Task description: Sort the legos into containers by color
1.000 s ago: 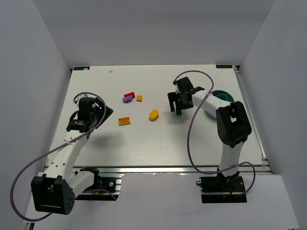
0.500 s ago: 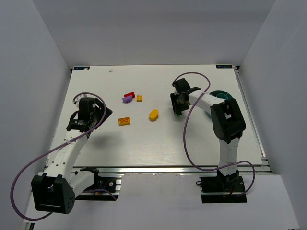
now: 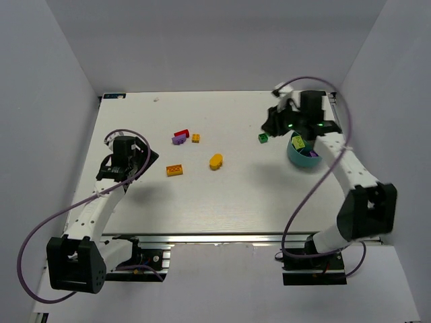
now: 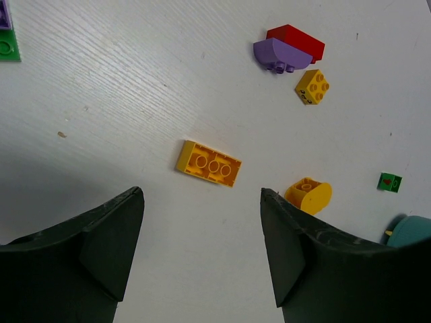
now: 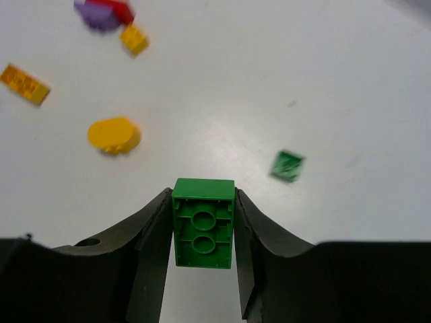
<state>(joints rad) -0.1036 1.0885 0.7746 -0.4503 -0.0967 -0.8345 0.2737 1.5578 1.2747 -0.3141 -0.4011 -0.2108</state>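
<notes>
My right gripper [image 5: 203,202] is shut on a green brick [image 5: 203,223], held above the table; in the top view this gripper [image 3: 274,125] hangs just left of the teal bowl [image 3: 300,160]. The bowl holds a lime brick [image 3: 297,142]. A small green brick [image 3: 262,138] lies on the table below the right gripper, and also shows in the right wrist view [image 5: 288,165]. My left gripper [image 4: 201,202] is open and empty, near a flat orange brick [image 4: 209,163]. A yellow oval brick [image 3: 215,161], a small orange brick [image 3: 196,138], a purple brick [image 3: 178,140] and a red brick [image 3: 181,133] lie mid-table.
In the left wrist view a purple brick [image 4: 5,13] and a green brick [image 4: 8,48] sit at the upper left edge. White walls enclose the table on three sides. The right arm's cable [image 3: 303,202] loops over the right part of the table.
My right gripper has lifted and swung back and right toward the bowl with a green brick in it. The small green brick now lies uncovered. The left arm has barely moved.
</notes>
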